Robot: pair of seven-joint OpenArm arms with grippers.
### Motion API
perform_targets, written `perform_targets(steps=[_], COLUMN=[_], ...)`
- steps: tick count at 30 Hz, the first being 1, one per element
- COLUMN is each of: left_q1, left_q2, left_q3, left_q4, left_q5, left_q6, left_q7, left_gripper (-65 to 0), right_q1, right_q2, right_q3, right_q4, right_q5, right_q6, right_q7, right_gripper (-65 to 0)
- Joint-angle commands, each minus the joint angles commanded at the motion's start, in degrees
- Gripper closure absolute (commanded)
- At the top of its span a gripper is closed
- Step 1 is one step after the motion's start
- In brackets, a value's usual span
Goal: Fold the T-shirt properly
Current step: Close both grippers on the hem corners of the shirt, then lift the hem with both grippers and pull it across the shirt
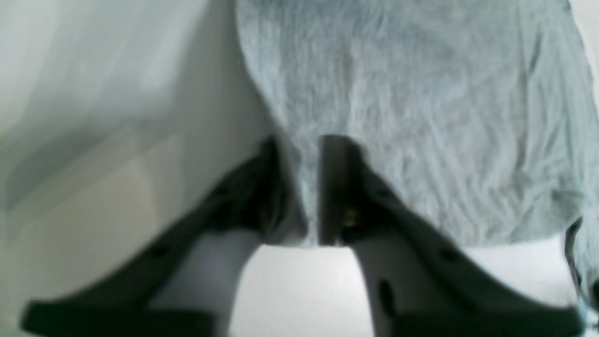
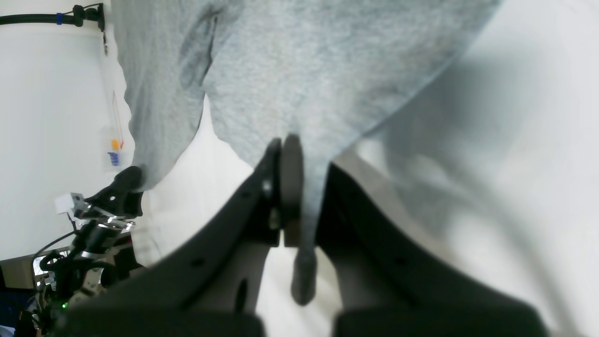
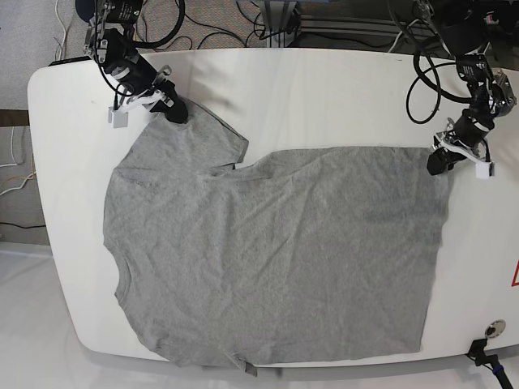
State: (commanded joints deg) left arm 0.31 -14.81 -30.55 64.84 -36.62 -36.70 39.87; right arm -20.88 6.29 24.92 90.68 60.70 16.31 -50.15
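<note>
A grey T-shirt point(image 3: 276, 259) lies spread and wrinkled on the white table point(image 3: 324, 89), collar side at the left, hem at the right. My left gripper point(image 3: 438, 160) pinches the shirt's far right hem corner. In the left wrist view its black fingers point(image 1: 334, 187) are shut on a ridge of grey cloth point(image 1: 421, 117). My right gripper point(image 3: 177, 109) holds the tip of the far left sleeve. In the right wrist view it point(image 2: 302, 196) is shut on a fold of fabric point(image 2: 304, 70) that hangs down between the pads.
Black cables point(image 3: 243, 24) and arm bases run along the table's far edge. A small round fitting point(image 3: 492, 328) and a red mark point(image 3: 514, 275) sit by the right edge. The shirt's near hem reaches the front table edge point(image 3: 243, 369).
</note>
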Motion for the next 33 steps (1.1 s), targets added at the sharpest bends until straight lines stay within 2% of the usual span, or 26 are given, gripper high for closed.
perform_targets(steps=[3,11,14,16,20,26,33], left_q1=[0.2,0.2,0.8,2.3,5.0,10.2,16.3], left_q2=[0.0,-0.2,-1.2,-1.3,-1.4,-2.2,-3.5], left_q3=[1.8,2.1,3.1,3.3,3.3,3.3,3.3], left_q4=[0.2,0.4,3.0,6.2,12.8,21.1,27.4], left_q5=[0.0,0.1,0.1,0.0,0.0,0.1,0.1], left_q6=[0.0,0.1,0.1,0.1,0.0,0.0,0.0], left_q7=[0.0,0.0,0.0,-0.2,-0.2,-0.2,-0.1], left_gripper=[0.0,0.0,0.0,0.0,0.0,0.0,0.0], right_q1=[0.0,0.1,0.1,0.0,-0.4,-3.7,-9.4], right_q2=[0.0,0.0,0.4,0.6,0.3,0.3,0.7], right_q3=[0.0,0.0,0.0,-0.1,-0.1,-0.1,0.0], right_q4=[0.0,0.1,0.4,2.4,10.3,19.9,24.3], right_q5=[0.0,0.0,0.0,-0.6,-7.0,-11.8,-12.6], right_q6=[0.00,0.00,0.00,0.00,0.00,-0.26,0.00], right_q7=[0.0,0.0,0.0,0.1,0.1,0.1,0.3], right_gripper=[0.0,0.0,0.0,0.0,0.0,0.0,0.0])
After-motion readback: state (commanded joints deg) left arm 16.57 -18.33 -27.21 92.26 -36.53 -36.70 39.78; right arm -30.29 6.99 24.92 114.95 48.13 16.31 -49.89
